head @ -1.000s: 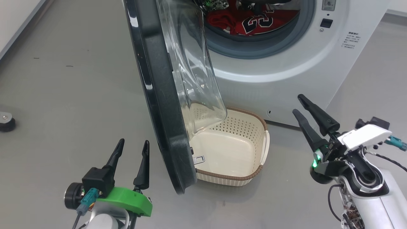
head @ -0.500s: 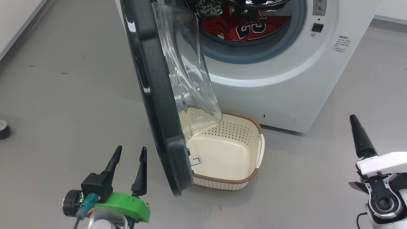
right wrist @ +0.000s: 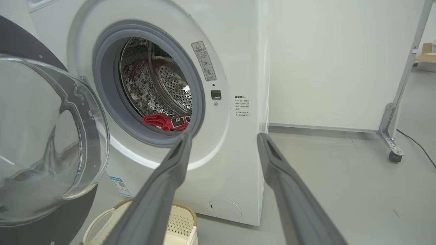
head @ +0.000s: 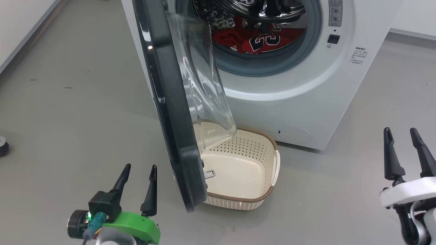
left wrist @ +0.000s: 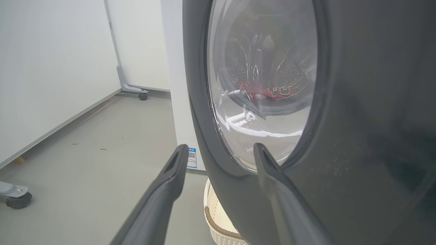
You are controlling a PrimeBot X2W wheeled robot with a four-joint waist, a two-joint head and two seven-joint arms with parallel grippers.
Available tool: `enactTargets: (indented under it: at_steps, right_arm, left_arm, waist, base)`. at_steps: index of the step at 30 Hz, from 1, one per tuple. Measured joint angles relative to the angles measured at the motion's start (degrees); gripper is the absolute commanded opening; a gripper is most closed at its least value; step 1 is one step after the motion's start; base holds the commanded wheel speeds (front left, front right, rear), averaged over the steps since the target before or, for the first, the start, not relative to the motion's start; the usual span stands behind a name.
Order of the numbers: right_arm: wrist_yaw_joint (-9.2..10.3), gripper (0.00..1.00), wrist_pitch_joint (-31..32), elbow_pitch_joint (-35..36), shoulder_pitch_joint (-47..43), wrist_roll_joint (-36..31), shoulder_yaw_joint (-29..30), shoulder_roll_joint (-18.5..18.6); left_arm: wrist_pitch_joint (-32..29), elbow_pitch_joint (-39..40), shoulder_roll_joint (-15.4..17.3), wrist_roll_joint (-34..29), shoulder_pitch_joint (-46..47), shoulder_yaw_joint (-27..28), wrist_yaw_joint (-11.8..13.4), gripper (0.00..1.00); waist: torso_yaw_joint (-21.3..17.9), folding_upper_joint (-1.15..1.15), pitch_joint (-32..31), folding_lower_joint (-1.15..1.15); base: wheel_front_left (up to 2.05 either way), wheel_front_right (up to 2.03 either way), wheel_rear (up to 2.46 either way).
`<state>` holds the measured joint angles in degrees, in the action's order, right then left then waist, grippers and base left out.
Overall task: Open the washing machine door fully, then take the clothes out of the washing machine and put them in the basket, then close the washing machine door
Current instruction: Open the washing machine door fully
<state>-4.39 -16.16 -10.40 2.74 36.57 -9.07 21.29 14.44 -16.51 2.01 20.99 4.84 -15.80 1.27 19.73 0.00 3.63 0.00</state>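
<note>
Looking at a boxy white washer (head: 306, 95): shiny perforated steel drum, grey rubber gasket. Glossy black round door (head: 170, 102) standing open on the left, clear glass bowl bulging. Red clothes (head: 259, 39) crumpled low in the drum, 23 showing. Cream perforated basket (head: 235, 199), woven brown rim, on smooth grey floor (head: 68, 119) under the door. Left gripper (head: 140, 166) near the door's edge and right gripper (head: 399, 129) far right, both spread wide, released. Plain white walls (left wrist: 51, 68).

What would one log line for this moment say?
door: partly open | clothes: in drum | basket: empty | left tool: open | right tool: open
</note>
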Motion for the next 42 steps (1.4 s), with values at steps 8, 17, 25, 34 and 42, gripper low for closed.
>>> enactTargets:
  at_steps: [8,17,25,34,42]
  right_arm:
    - [4.1,1.0,1.3,0.8,-2.6,-7.9,-1.8,-4.5]
    - [5.13,1.0,1.3,2.6,-5.3,-12.1,-1.2,-10.8]
    - [5.08,1.0,1.3,3.1,-6.8,-14.8,-1.0,-13.5]
    - [4.47,1.0,1.3,3.2,-6.8,-16.6,-0.2,-15.0]
    - [3.44,1.0,1.3,3.2,-7.0,-18.7,0.8,-15.7]
  left_arm:
    - [0.0,0.0,0.0,0.0,-0.3,0.2,0.0,1.0]
    - [0.0,-0.4,0.1,-0.3,-0.4,0.7,0.0,1.0]
    - [0.0,-0.8,0.1,-0.9,-0.4,1.1,0.0,1.0]
    - [0.0,-1.1,0.1,-1.0,-0.4,1.1,0.0,1.0]
    - [0.0,-1.3,0.1,-1.0,-0.4,1.2,0.0,1.0]
  waist:
    - [-0.1,0.0,-0.3,0.0]
    - [-0.7,0.0,-0.4,0.0]
    - [-1.4,0.0,-0.2,0.0]
    - [-1.9,0.0,0.1,0.0]
    - [-2.1,0.0,0.3,0.0]
  base:
    - [0.0,0.0,0.0]
    - [0.0,0.0,0.0]
    - [0.0,0.0,0.0]
    - [0.0,0.0,0.0]
    - [0.0,0.0,0.0]
